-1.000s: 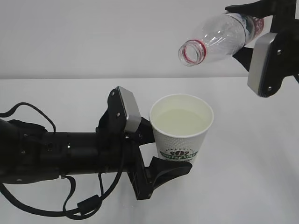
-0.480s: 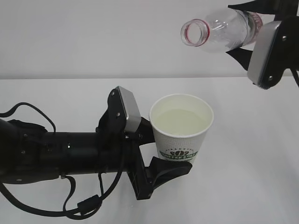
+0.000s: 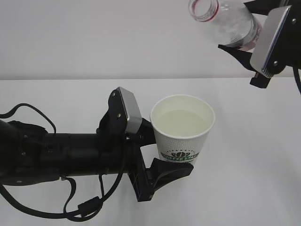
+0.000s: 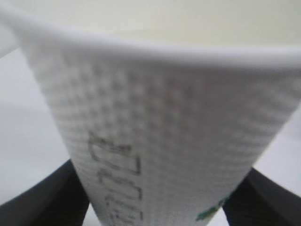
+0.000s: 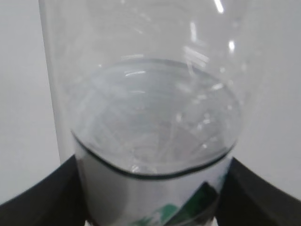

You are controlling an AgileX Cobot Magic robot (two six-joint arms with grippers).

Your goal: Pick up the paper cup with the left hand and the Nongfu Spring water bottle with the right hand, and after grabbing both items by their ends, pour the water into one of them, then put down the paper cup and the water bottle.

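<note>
The white paper cup (image 3: 182,129) with a green logo stands upright at the centre, holding water (image 3: 182,123). My left gripper (image 3: 164,153) is shut on the cup's lower part; its black fingers (image 4: 44,200) flank the embossed cup wall (image 4: 160,141). At the top right my right gripper (image 3: 244,35) is shut on the Nongfu Spring water bottle (image 3: 225,19), held above and right of the cup, its open red-ringed mouth tilted up to the left. In the right wrist view the bottle (image 5: 150,117) fills the frame, some water (image 5: 155,122) inside above the label.
The white table (image 3: 254,165) runs under both arms and meets a plain white wall (image 3: 94,37) behind. The left arm's black body and cable (image 3: 47,155) lie across the left half of the table.
My right gripper has tilted the bottle and swung its mouth upward, away from the cup. The cup and the left arm have stayed still.
</note>
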